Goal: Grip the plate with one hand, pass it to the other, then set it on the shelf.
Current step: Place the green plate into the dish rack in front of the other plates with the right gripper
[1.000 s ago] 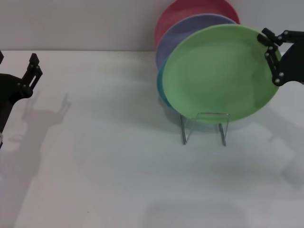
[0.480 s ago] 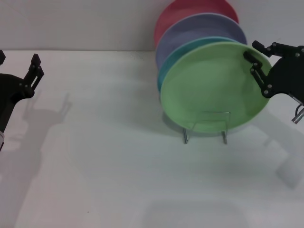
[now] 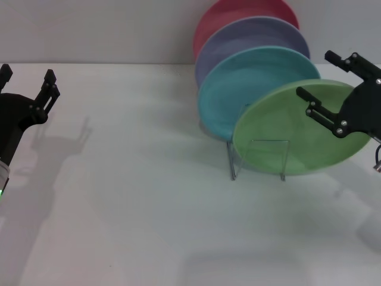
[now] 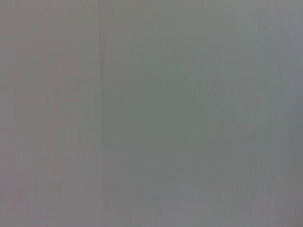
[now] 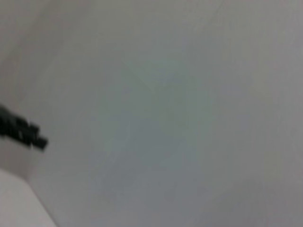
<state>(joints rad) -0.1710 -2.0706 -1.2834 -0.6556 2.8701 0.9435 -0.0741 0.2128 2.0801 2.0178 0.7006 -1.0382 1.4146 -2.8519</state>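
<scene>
The light green plate (image 3: 286,140) is tilted far over towards the right, its lower edge at the front loops of the silver wire shelf (image 3: 231,164). My right gripper (image 3: 314,74) is open at the plate's upper right rim. One finger lies over the plate's face and the other is above the rim. I cannot tell whether they touch it. My left gripper (image 3: 27,72) is open and empty at the far left, above the table. The wrist views show blank pale surface, with a dark blurred gripper part at the left edge of the right one.
A turquoise plate (image 3: 238,95), a lavender plate (image 3: 250,36) and a red plate (image 3: 232,15) stand upright in the shelf behind the green one. The white table (image 3: 131,196) runs to a pale wall behind.
The green plate has dropped from upright to a flat tilt and slid right, uncovering the turquoise plate. My right gripper's fingers have spread and moved lower. The left gripper has shifted slightly.
</scene>
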